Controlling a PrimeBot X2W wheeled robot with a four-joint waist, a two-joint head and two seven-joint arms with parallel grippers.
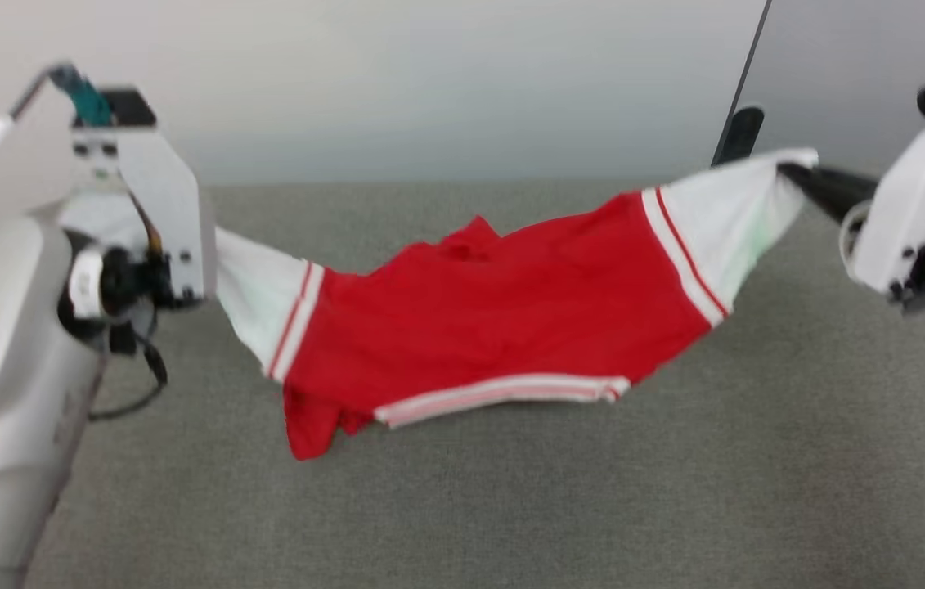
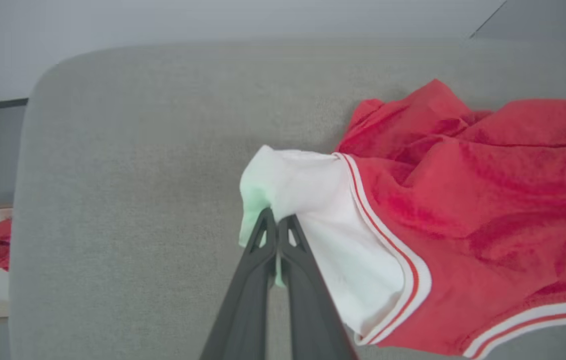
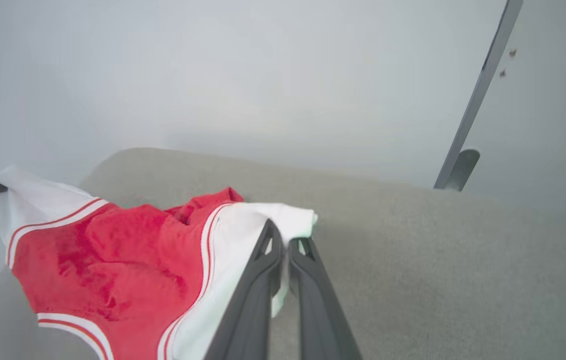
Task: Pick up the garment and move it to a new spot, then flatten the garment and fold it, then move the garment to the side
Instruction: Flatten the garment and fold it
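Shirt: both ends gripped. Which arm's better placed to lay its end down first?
Left, probably. The left gripper holds its end lower in the head view, and the shirt sags lowest near it. The right gripper holds its end higher.

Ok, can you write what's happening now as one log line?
left gripper: shut on garment sleeve | right gripper: shut on other sleeve | garment: hanging stretched between them
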